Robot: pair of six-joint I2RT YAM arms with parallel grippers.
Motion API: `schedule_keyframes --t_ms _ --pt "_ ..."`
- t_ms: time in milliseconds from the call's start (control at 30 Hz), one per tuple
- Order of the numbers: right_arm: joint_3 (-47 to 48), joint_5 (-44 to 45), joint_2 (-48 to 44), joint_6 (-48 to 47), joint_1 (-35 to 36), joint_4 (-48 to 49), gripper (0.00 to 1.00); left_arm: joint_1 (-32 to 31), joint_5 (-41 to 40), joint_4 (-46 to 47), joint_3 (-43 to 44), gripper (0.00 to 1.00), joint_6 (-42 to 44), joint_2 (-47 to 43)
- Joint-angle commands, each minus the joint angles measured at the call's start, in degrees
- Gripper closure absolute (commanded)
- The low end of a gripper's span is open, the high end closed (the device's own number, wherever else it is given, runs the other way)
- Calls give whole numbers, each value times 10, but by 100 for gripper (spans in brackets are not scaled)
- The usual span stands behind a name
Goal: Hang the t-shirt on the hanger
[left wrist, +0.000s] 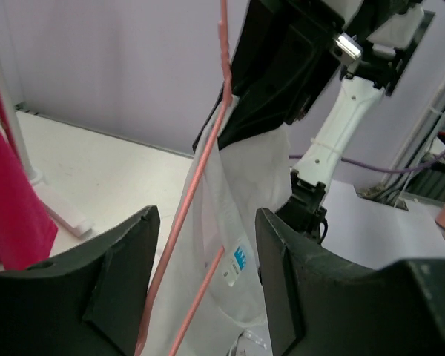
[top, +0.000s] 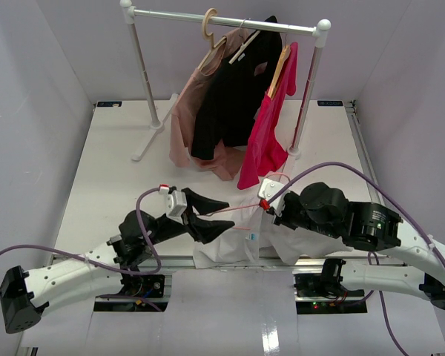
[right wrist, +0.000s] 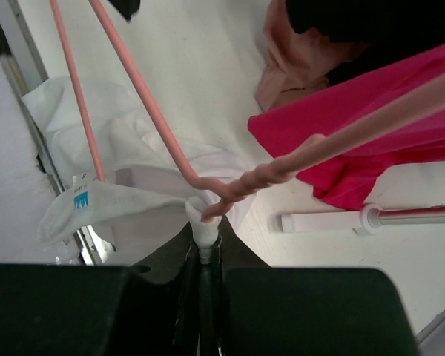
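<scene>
The white t-shirt (top: 226,245) hangs bunched from my right gripper (top: 271,211) down over the table's near edge. In the right wrist view the right gripper (right wrist: 202,239) is shut on a pinch of the t-shirt (right wrist: 133,204) at its collar, right beside the twisted neck of the pink wire hanger (right wrist: 263,176). The hanger (top: 233,209) reaches leftward into my left gripper (top: 206,216). In the left wrist view the left gripper (left wrist: 204,278) is open, and both hanger (left wrist: 189,215) wires pass loose between its fingers (left wrist: 115,278) in front of the t-shirt (left wrist: 241,200) with its size label.
A clothes rack (top: 222,18) stands at the back of the table with a dusty-pink garment (top: 187,111), a black shirt (top: 233,93) and a bright pink garment (top: 265,141). Its white feet (top: 150,141) rest on the table. Lilac walls close in both sides.
</scene>
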Motion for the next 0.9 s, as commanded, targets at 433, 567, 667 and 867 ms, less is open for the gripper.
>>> schedule_keyframes --t_ms 433,567,667,867 --pt "-7 175 -14 73 -1 105 92 -2 -149 -132 -32 40 -203 17" --pt "1 193 1 97 -1 113 92 -2 -154 -69 -38 41 -250 70" --pt "9 194 11 113 -1 118 92 -2 -139 -38 -27 41 -253 113" --pt "7 222 39 153 -1 136 92 -8 -161 -9 -14 44 -295 184"
